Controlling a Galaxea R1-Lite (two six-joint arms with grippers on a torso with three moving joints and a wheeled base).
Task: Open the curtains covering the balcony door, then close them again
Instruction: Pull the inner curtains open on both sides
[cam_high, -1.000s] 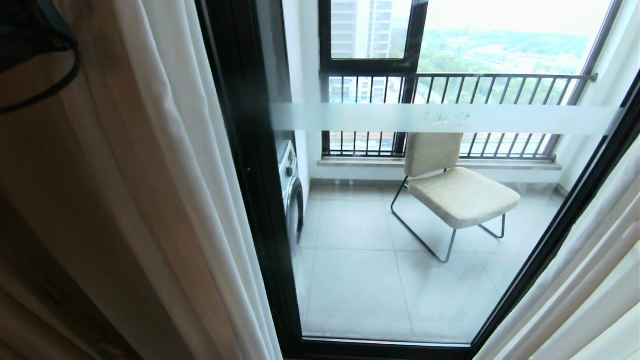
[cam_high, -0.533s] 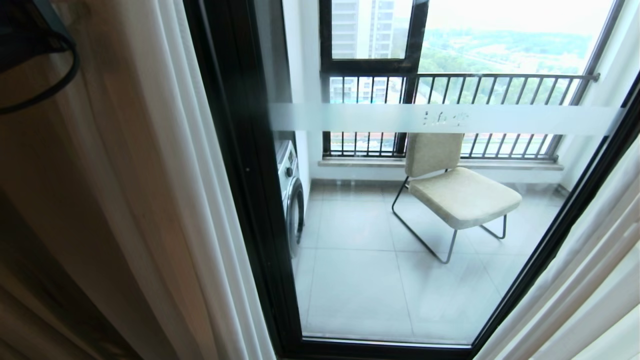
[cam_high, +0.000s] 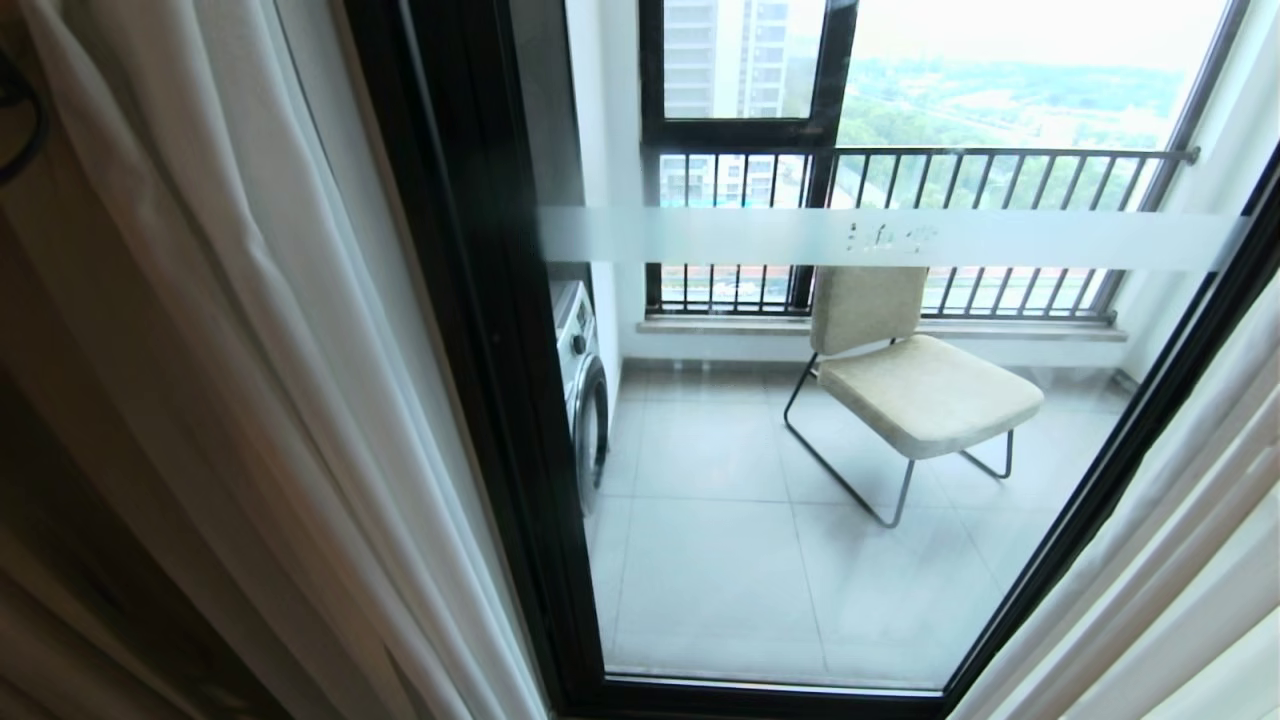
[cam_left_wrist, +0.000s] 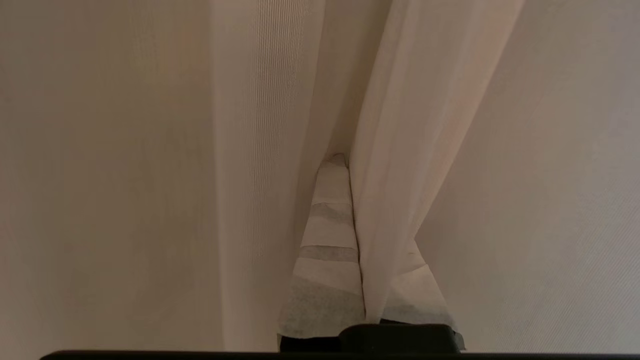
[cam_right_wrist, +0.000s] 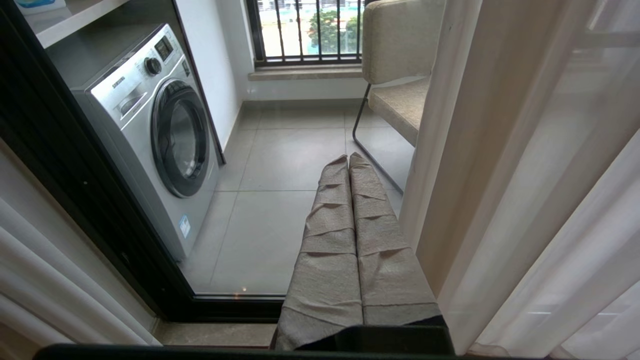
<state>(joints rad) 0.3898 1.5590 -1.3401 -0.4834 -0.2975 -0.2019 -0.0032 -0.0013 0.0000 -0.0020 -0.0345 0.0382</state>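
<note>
The curtains (cam_high: 230, 400) hang gathered at the left edge of the balcony door (cam_high: 800, 450), long folds running floor to ceiling, with a second bunch at the right edge and bare glass between. The left gripper (cam_left_wrist: 345, 200) is buried among the left drapes – fingers pressed together, a fold lying against them, though whether cloth is pinched cannot be told. To close, that fabric likely has to travel rightward across the glass, so the left arm is the nearer one. The right gripper (cam_right_wrist: 350, 165) hangs low before the door, fingers together, holding nothing.
</note>
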